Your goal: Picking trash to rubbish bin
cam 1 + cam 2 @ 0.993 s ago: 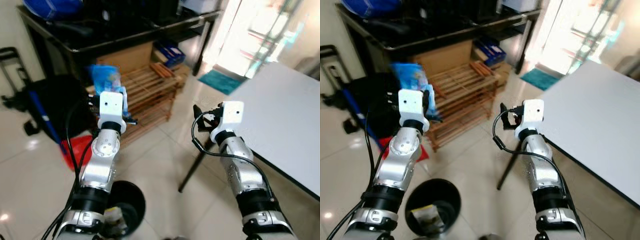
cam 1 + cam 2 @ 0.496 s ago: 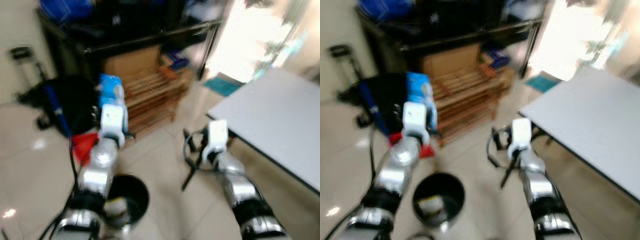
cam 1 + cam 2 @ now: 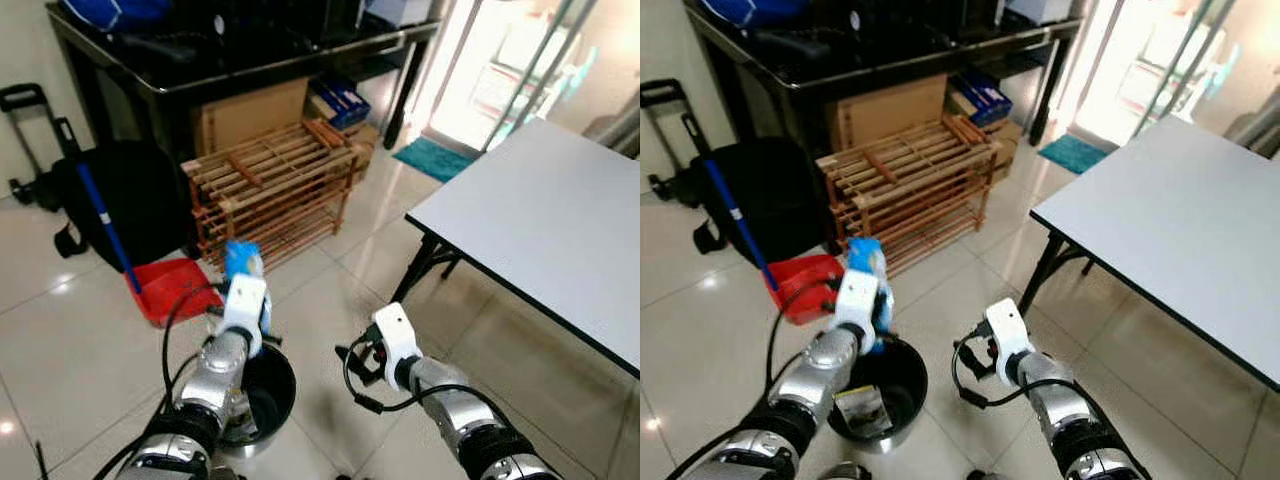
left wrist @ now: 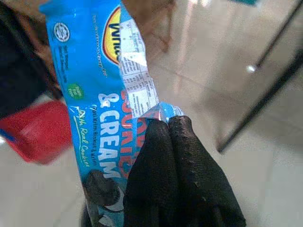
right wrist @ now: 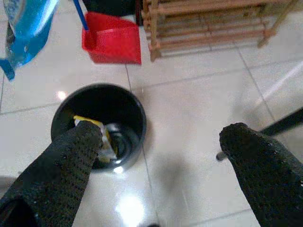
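The left gripper [image 4: 163, 127] pinches a blue biscuit wrapper [image 4: 102, 90] above the black bin [image 3: 880, 385]. The right gripper [image 5: 161, 142] hangs wide open and empty, and its wrist view catches a yellow packet [image 5: 102, 137] inside the bin.

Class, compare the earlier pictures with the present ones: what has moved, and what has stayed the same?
The left pincer has come down with the blue wrapper to just above the black bin. The right pincer has dropped lower too, open and empty. The wrapper stays clamped, and the trash already in the bin is still there.

Blue wrapper [image 4: 102, 90] lower end hidden behind black fingers [image 4: 163, 175], bin [image 3: 262, 395] near rim covered by left arm, table [image 3: 560, 240] cut off at right edge
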You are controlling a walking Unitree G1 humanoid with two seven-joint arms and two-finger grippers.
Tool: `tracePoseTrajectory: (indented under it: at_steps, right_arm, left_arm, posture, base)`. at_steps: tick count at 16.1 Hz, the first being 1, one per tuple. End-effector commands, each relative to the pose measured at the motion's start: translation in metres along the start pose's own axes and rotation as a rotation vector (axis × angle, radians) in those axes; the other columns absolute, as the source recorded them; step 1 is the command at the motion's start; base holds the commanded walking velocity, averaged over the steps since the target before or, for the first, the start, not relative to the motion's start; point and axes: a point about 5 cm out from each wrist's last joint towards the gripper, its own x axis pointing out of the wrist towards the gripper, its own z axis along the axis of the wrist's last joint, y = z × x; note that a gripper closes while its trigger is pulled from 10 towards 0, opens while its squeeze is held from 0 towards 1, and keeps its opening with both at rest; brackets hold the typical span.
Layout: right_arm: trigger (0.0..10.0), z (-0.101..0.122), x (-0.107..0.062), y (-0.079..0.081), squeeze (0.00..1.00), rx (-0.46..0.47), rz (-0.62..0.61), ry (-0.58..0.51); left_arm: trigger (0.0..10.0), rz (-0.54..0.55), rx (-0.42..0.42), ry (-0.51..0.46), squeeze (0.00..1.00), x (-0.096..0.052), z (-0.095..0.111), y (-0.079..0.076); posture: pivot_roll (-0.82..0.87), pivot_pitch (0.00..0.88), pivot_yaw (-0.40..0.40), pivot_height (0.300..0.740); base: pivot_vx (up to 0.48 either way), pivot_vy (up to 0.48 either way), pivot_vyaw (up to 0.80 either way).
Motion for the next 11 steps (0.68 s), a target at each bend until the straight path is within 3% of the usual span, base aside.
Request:
tracePoseTrajectory:
  at_steps: [1,3,6,11]
  right_arm:
    - [10.0,-0.003,0.000,0.000,0.00,0.004,0.016,0.012]
    - [10.0,-0.004,0.002,0.005,0.00,0.006,0.049,0.025]
    - [10.0,0.002,0.005,0.012,0.00,0.012,0.088,0.001]
    - [10.0,0.005,0.006,0.014,0.00,0.036,0.091,-0.028]
  left_arm:
    - [10.0,-0.049,-0.011,0.041,0.00,0.000,-0.010,-0.010]
    - [10.0,-0.064,-0.036,0.100,0.00,-0.002,-0.022,-0.013]
    - [10.0,-0.098,-0.006,0.199,0.00,-0.009,-0.047,-0.022]
    - [10.0,-0.076,-0.003,0.237,0.00,-0.015,-0.060,-0.017]
  posture:
    - [-0.01,0.089,-0.115,0.740]
    - [-0.01,0.095,-0.118,0.740]
    - [-0.03,0.110,-0.122,0.740]
    - [-0.02,0.133,-0.130,0.740]
  base:
    - [0.000,0.000,0.00]
    - [0.000,0.000,0.00]
    - [0.000,0.000,0.00]
    - [0.000,0.000,0.00]
